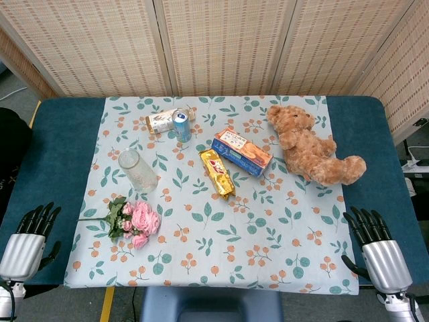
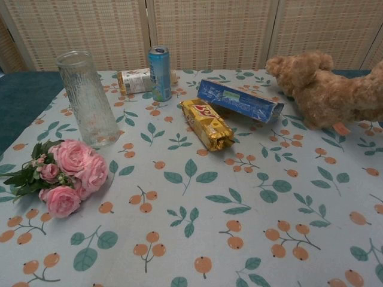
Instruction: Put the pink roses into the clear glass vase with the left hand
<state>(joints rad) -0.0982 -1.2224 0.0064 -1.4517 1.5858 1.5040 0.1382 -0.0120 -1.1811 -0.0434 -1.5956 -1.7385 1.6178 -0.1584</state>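
A bunch of pink roses (image 1: 137, 221) (image 2: 70, 172) with green leaves lies on the flowered cloth at the front left, stem pointing left. Just behind it stands the clear glass vase (image 1: 137, 170) (image 2: 88, 98), upright and empty. My left hand (image 1: 30, 236) hovers above the table's front left corner, fingers apart, holding nothing, well left of the roses. At the front right corner my right hand (image 1: 375, 245) hovers open too. Neither hand appears in the chest view.
Behind the vase lie a blue can (image 1: 181, 125) (image 2: 159, 73) and a tipped cylinder pack (image 1: 164, 119). A yellow snack bag (image 1: 217, 173) (image 2: 207, 123), a blue biscuit box (image 1: 241, 152) (image 2: 239, 100) and a brown teddy bear (image 1: 310, 145) (image 2: 326, 86) fill the middle and right.
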